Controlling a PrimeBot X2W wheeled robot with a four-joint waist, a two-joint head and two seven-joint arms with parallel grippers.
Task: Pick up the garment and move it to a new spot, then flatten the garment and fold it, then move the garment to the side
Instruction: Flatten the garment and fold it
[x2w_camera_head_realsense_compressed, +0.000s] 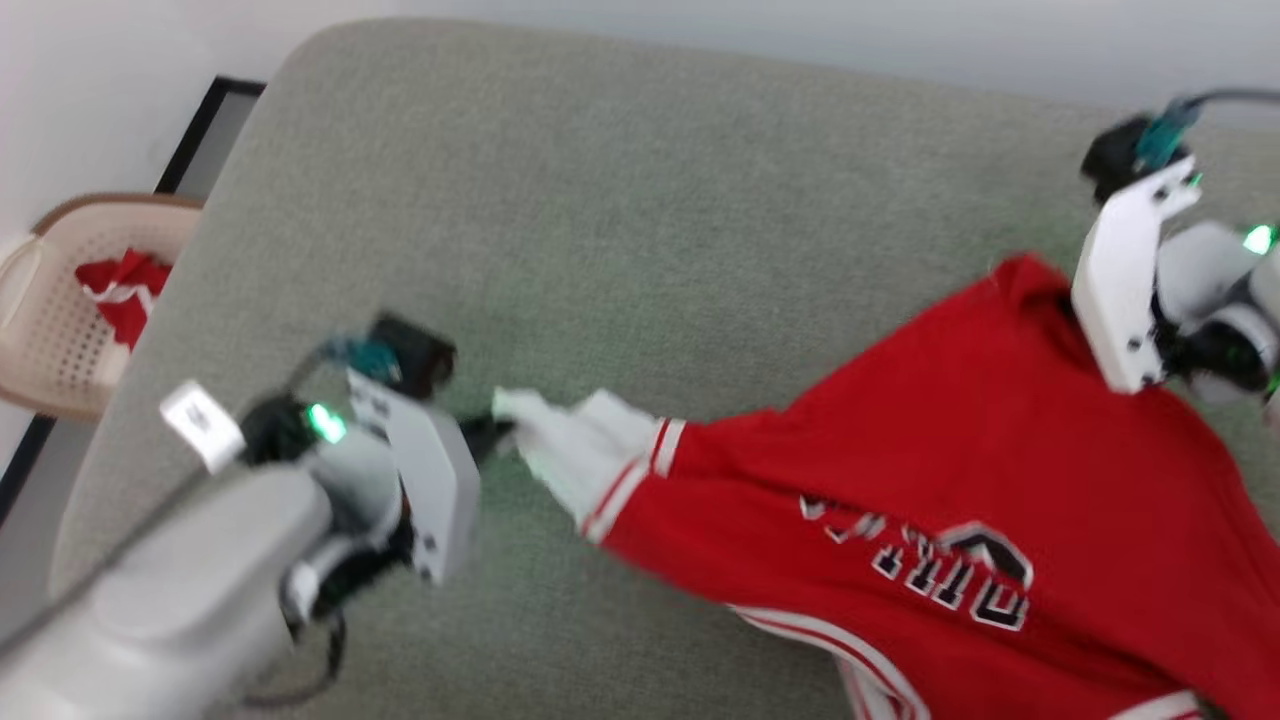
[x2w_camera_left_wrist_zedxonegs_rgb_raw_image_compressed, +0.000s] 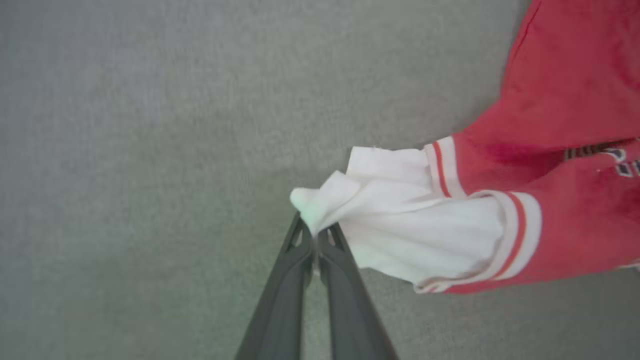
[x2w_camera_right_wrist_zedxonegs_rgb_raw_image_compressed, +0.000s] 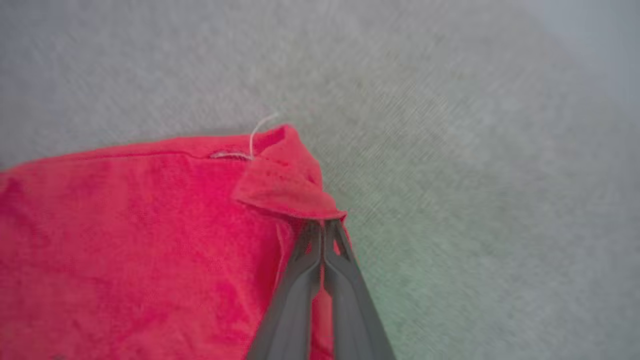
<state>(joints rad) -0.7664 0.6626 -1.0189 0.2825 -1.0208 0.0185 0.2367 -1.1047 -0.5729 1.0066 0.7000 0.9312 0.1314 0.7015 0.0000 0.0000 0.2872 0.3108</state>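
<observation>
Red jersey shirt (x2w_camera_head_realsense_compressed: 930, 440) creased, its held ends lifted off the grey-green soft top (x2w_camera_head_realsense_compressed: 600, 200), over at the right and lower right in the head view, side with words facing up. Black letters (x2w_camera_head_realsense_compressed: 940, 570) with white edges across the red. White short sleeve (x2w_camera_left_wrist_zedxonegs_rgb_raw_image_compressed: 400, 220) with red-and-white stripes stretched out to the left, scrunched up at its tip. Left gripper (x2w_camera_left_wrist_zedxonegs_rgb_raw_image_compressed: 315, 235) squeezed tight on that sleeve tip, white cloth pinched between the two dark fingers. Right gripper (x2w_camera_right_wrist_zedxonegs_rgb_raw_image_compressed: 324, 222) squeezed tight too, holding a red corner (x2w_camera_right_wrist_zedxonegs_rgb_raw_image_compressed: 285, 185) of the shirt at the far right, the corner flopped over above the fingertips. Thin white thread (x2w_camera_right_wrist_zedxonegs_rgb_raw_image_compressed: 257, 132) sticking up beside that corner. Past the left edge of the soft top, a pale basket (x2w_camera_head_realsense_compressed: 60, 300) full of little holes, with a red and white cloth (x2w_camera_head_realsense_compressed: 120, 290) inside. Dark frame strip (x2w_camera_head_realsense_compressed: 195, 130) just above the basket, near the wall.
</observation>
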